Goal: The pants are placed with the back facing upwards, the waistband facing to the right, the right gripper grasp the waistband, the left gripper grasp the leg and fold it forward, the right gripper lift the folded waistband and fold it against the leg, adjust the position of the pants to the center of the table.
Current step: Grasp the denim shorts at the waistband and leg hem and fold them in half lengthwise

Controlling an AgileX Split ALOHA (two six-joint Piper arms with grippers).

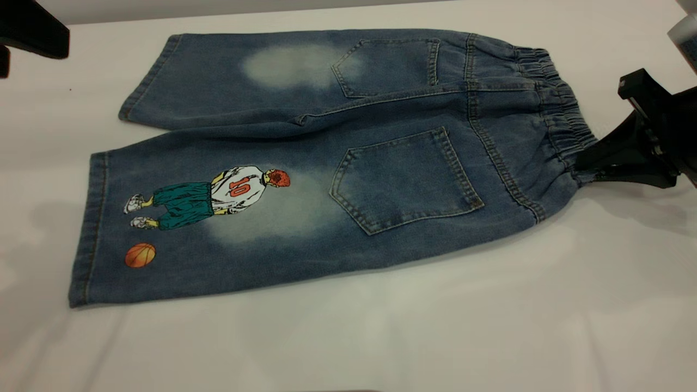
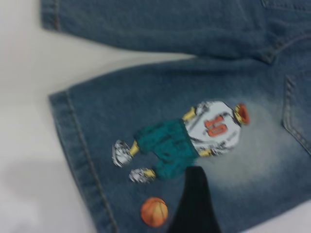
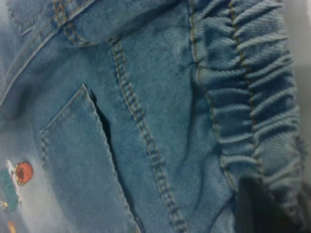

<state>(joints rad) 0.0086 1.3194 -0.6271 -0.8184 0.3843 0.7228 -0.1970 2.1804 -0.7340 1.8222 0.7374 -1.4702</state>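
Meanwhile, exterior view: denim shorts [image 1: 326, 163] flat on white table [image 1: 381, 337], long axis left-right, elastic waistband [image 1: 555, 109] pointing right. Right gripper [image 1: 591, 166] at waistband's near corner, seemingly pinching it; thin bite could slip when you lift.

Left wrist view: left gripper [image 2: 194, 204] over printed leg [image 2: 184, 145], finger state unclear.

Right wrist view: dark finger against ruched band.

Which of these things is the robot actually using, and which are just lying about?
In use: faded blue denim shorts; their gathered elastic waistband, pinched by the black right hand; printed leg; black left hand; white table.
Lying about: nothing.
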